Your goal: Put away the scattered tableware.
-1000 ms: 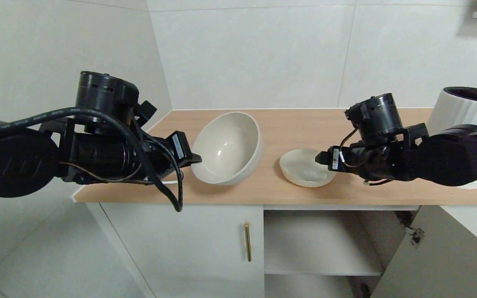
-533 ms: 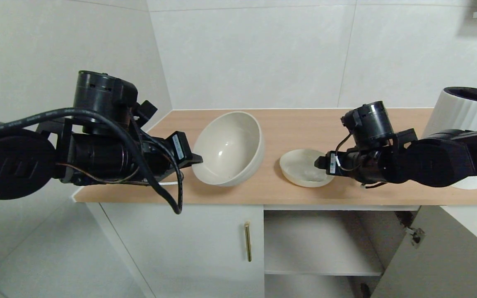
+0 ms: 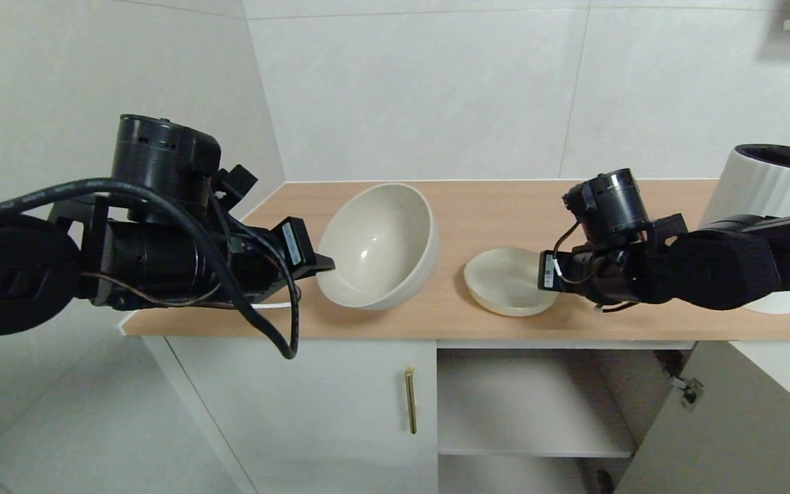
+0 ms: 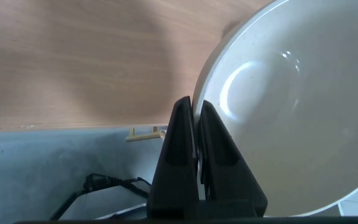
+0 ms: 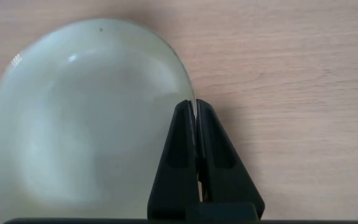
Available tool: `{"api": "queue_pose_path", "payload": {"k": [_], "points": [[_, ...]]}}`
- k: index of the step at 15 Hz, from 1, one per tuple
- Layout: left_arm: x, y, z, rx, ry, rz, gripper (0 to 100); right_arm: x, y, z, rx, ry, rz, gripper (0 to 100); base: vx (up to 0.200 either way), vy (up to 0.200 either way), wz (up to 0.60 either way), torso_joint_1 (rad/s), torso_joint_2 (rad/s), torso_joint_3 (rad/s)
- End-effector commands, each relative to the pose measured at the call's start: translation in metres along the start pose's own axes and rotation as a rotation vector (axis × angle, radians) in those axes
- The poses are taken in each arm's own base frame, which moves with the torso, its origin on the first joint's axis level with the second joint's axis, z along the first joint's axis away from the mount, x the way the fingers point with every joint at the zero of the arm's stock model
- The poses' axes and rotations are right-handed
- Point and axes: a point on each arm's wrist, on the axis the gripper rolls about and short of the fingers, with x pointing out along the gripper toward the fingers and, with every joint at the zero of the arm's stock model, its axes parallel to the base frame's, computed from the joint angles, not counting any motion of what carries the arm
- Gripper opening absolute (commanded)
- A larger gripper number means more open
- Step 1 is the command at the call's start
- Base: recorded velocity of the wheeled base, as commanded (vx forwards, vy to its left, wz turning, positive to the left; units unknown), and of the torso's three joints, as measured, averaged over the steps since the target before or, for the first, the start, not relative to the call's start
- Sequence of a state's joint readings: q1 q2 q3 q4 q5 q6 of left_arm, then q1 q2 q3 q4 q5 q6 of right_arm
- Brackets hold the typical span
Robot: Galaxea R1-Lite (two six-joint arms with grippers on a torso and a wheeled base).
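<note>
While the white stickers (image 3: pixel 291 240) on both grippers carry print too small to read, the left gripper (image 3: pixel 330 261) pinches the rim of the large bowl (image 3: pixel 381 240), one finger inside and one outside, with the bowl tipped on its side at the left end of the wooden counter (image 3: pixel 498 206). Beside it, the right gripper (image 3: pixel 541 272) is clamped on the right-hand rim of the shallow dish (image 3: pixel 505 283) on the counter.

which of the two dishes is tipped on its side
The large cream bowl, rim pinched in the left tool, opening facing sideways. The small shallow dish at the right tool sits upright on the counter.
</note>
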State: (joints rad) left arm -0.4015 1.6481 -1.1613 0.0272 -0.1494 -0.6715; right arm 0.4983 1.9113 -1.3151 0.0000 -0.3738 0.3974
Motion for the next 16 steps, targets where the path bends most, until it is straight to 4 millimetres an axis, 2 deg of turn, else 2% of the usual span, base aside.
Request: {"api": "queue_pose_path", "payload": {"k": [1, 2, 3, 4, 6, 8, 9, 10, 11, 12, 16], "points": [[-0.010, -0.002, 0.000, 0.008, -0.015, -0.008, 0, -0.023, -0.004, 0.012, 0.028, -0.042, 0.024, 0, 0.000, 0.000, 0.00, 0.000, 0.00, 0.000], [-0.018, -0.001, -0.002, 0.029, -0.020, -0.012, 0, -0.036, -0.008, 0.016, 0.036, -0.059, 0.043, 0, 0.000, 0.000, 0.00, 0.000, 0.00, 0.000], [-0.019, -0.001, -0.003, 0.033, -0.017, -0.011, 0, -0.040, -0.009, 0.017, 0.038, -0.063, 0.048, 0, 0.000, 0.000, 0.00, 0.000, 0.00, 0.000], [-0.036, 0.003, -0.013, 0.095, -0.009, -0.006, 0, -0.078, -0.023, 0.020, 0.046, -0.064, 0.134, 0, 0.000, 0.000, 0.00, 0.000, 0.00, 0.000], [-0.053, 0.002, -0.017, 0.130, -0.022, -0.017, 0, -0.118, -0.036, 0.021, 0.035, -0.007, 0.234, 0, 0.000, 0.000, 0.00, 0.000, 0.00, 0.000], [-0.062, 0.001, -0.023, 0.154, -0.014, -0.026, 0, -0.137, -0.043, 0.018, 0.023, 0.053, 0.282, 0, 0.000, 0.000, 0.00, 0.000, 0.00, 0.000], [-0.065, 0.005, -0.029, 0.180, 0.001, -0.020, 0, -0.147, -0.050, 0.008, 0.009, 0.122, 0.306, 0, 0.000, 0.000, 0.00, 0.000, 0.00, 0.000], [-0.066, 0.009, -0.035, 0.186, 0.016, -0.010, 0, -0.147, -0.054, 0.000, 0.000, 0.160, 0.307, 0, 0.000, 0.000, 0.00, 0.000, 0.00, 0.000], [-0.066, 0.009, -0.035, 0.186, 0.016, -0.010, 0, -0.147, -0.054, 0.000, 0.000, 0.160, 0.307, 0, 0.000, 0.000, 0.00, 0.000, 0.00, 0.000], [-0.062, 0.016, -0.047, 0.202, 0.064, 0.009, 0, -0.144, -0.055, -0.007, -0.003, 0.177, 0.308, 0, 0.000, 0.000, 0.00, 0.000, 0.00, 0.000], [-0.054, 0.014, -0.053, 0.213, 0.101, 0.007, 0, -0.142, -0.062, -0.014, -0.004, 0.195, 0.278, 0, 0.000, 0.000, 0.00, 0.000, 0.00, 0.000]]}}
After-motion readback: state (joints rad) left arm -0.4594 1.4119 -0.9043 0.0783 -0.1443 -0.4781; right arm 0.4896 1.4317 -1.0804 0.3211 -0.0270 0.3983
